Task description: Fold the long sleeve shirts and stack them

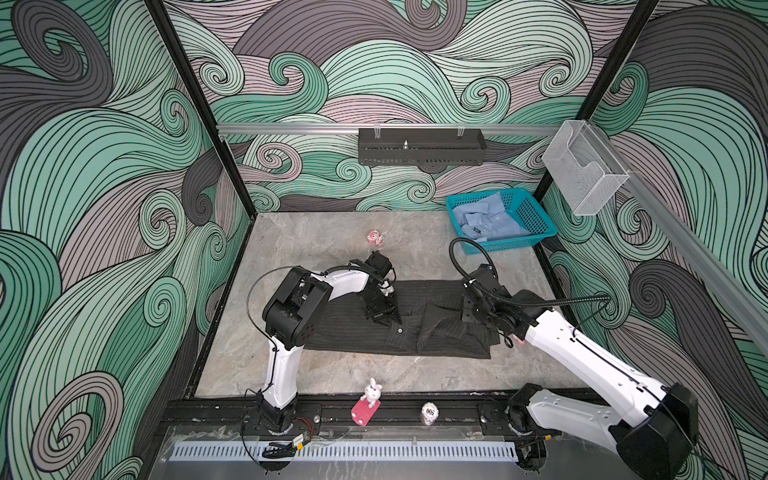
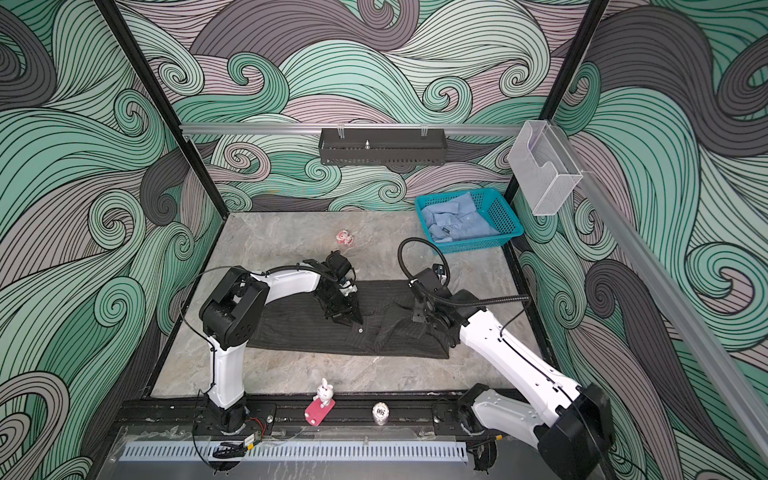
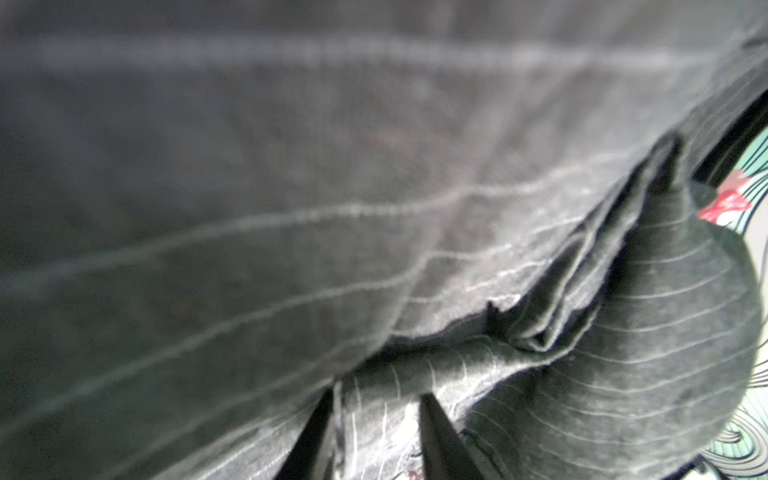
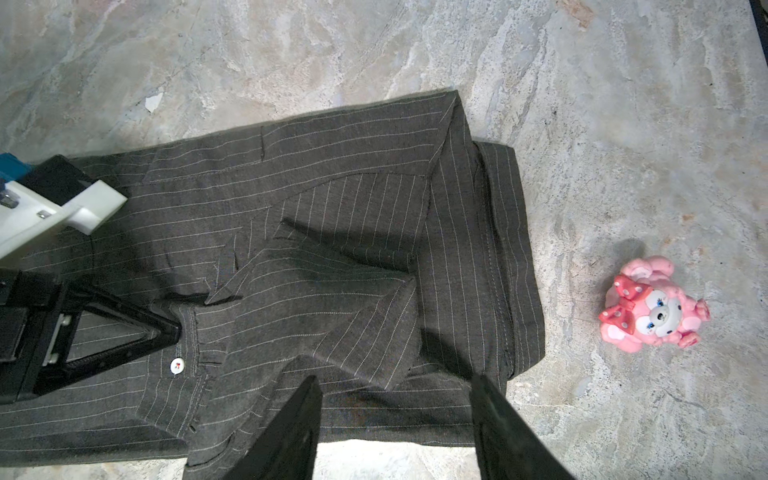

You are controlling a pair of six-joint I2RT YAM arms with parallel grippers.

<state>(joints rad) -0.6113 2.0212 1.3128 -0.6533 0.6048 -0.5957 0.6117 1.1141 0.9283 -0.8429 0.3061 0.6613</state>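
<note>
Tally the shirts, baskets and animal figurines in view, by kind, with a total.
Shirts: 2, dark pinstriped shirt and light blue shirt
Baskets: 1, teal basket
Animal figurines: 3, pink bear, another pink figurine and white bunny
Total: 6

Robotics lab cell, this: wave-print wall panels [image 1: 374, 62], black frame posts [image 1: 198, 104], left arm [image 1: 282, 365] and right arm [image 1: 582, 357] bolted to the bottom rail [image 1: 395, 409].
</note>
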